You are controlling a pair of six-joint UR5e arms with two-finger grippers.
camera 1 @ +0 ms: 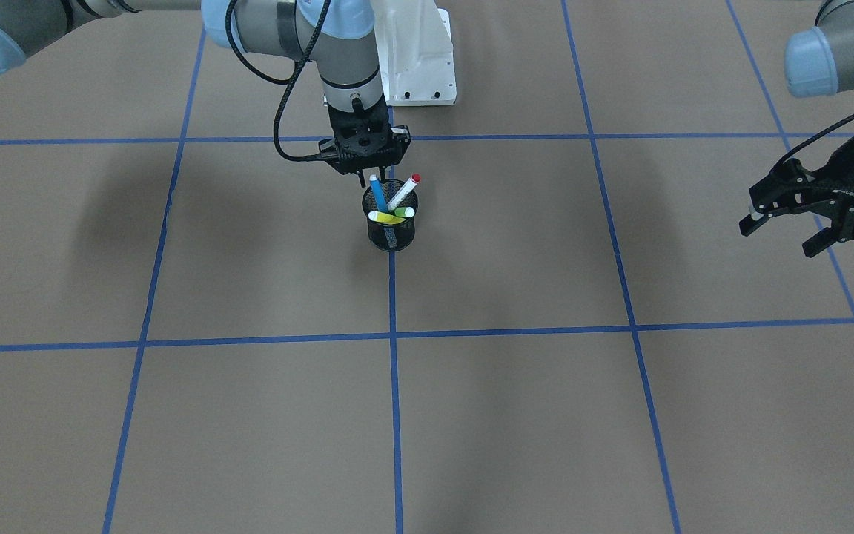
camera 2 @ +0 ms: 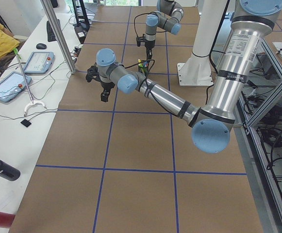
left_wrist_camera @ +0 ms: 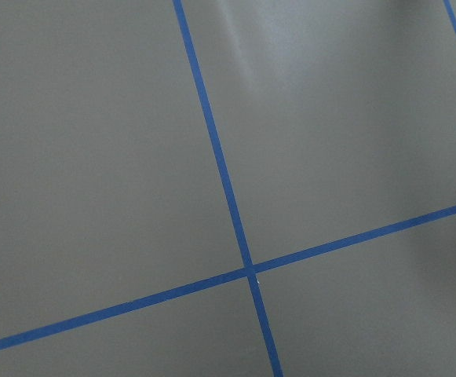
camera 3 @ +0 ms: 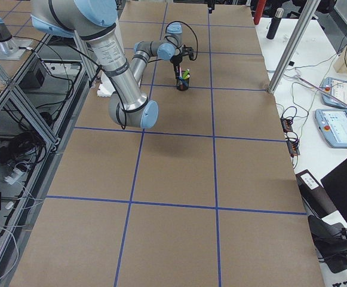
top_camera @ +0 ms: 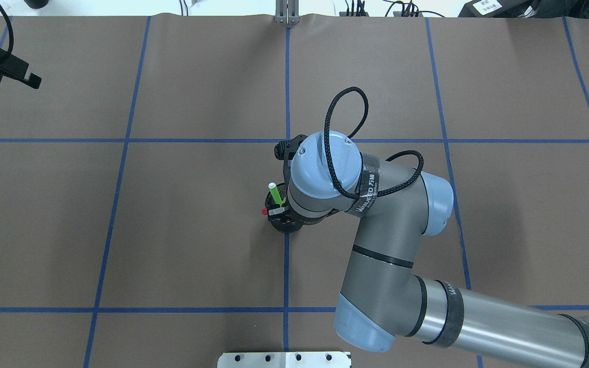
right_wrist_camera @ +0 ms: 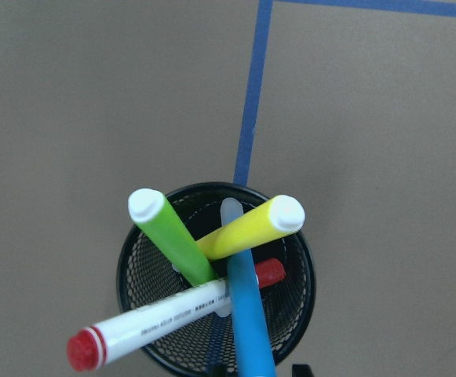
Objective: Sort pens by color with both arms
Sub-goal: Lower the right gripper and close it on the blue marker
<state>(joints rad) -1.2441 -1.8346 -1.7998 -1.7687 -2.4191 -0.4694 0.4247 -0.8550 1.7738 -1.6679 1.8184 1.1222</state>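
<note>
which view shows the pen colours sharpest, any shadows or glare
Right wrist-mounted view: sharp; light green pen, yellow pen, blue pen and red-ended white pen distinct in the black mesh cup. Front-facing view: soft arm shadows on brown paper table, no glare.

The near, large right arm [camera 3: 116,66] reached from the left edge over the brown counter [camera 3: 173,167], which was crossed by blue tape lines [camera 3: 214,173]. Its pincer [camera 3: 178,67] hung just above a black mesh cup [camera 3: 183,85]. The pens [camera 3: 185,76] in it were small; only a green pen [camera 3: 186,74] was clear. Two tablets [camera 3: 343,127] lay on a white side table [camera 3: 316,155] at the right.
</note>
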